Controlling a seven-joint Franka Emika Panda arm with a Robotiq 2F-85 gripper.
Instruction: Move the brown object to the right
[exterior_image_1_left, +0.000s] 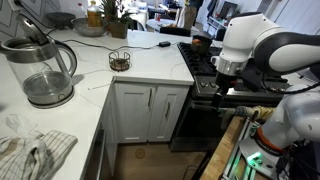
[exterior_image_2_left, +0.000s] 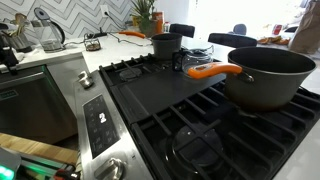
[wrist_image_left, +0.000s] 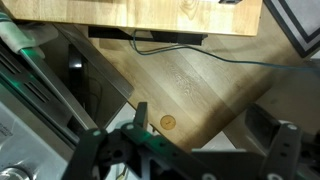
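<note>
The brown object (exterior_image_1_left: 119, 60) is a small round wire basket standing on the white counter (exterior_image_1_left: 140, 70), near its front edge. It also shows small and far off in an exterior view (exterior_image_2_left: 92, 42). My gripper (exterior_image_1_left: 222, 78) hangs off the white arm well to the right of the basket, over the front of the stove, and touches nothing. In the wrist view the gripper (wrist_image_left: 210, 130) is open and empty, with both fingers spread over the wooden floor. The basket is out of the wrist view.
A large glass kettle (exterior_image_1_left: 45, 70) stands at the counter's left, with a cloth (exterior_image_1_left: 35, 155) in front of it. A flat black item with a cable (exterior_image_1_left: 163, 44) lies behind the basket. A big pot with an orange handle (exterior_image_2_left: 265, 75) sits on the stove (exterior_image_2_left: 190, 110).
</note>
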